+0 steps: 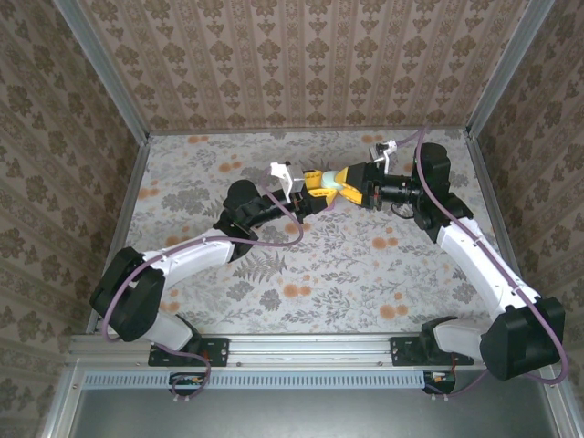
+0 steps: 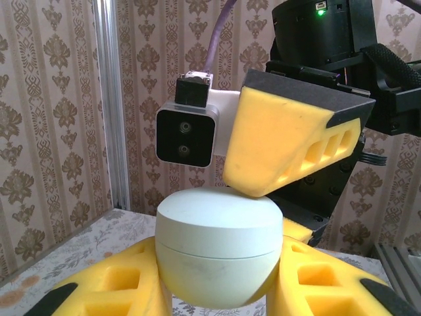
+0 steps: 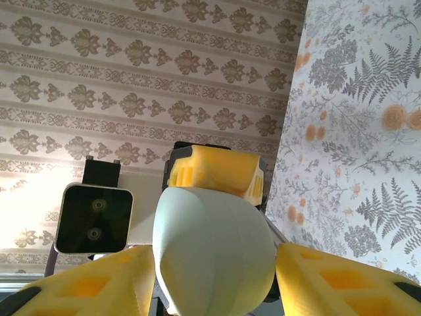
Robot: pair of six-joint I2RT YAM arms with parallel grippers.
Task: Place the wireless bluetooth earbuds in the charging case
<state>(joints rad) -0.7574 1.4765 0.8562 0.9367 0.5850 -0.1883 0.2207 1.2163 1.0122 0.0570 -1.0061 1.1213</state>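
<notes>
From above, the charging case (image 1: 334, 190) hangs over the bench (image 1: 319, 274) between the arms. The left claw (image 1: 321, 185) is clamped on its sides and the right claw (image 1: 347, 187) meets it from the right. Left wrist: the lid (image 2: 217, 214) is shut and uppermost, with a right finger (image 2: 283, 138) touching it. Right wrist: its fingers straddle the case, but I cannot tell whether they grip it.

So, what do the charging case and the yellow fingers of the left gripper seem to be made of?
The charging case looks like hard moulded plastic, pale and smooth with a satin sheen: soft highlights and a crisp seam between lid and base. The left gripper's fingers look like matte yellow plastic, possibly printed, with open rectangular pockets; whether stiff or slightly soft, the look leaves open.
</notes>
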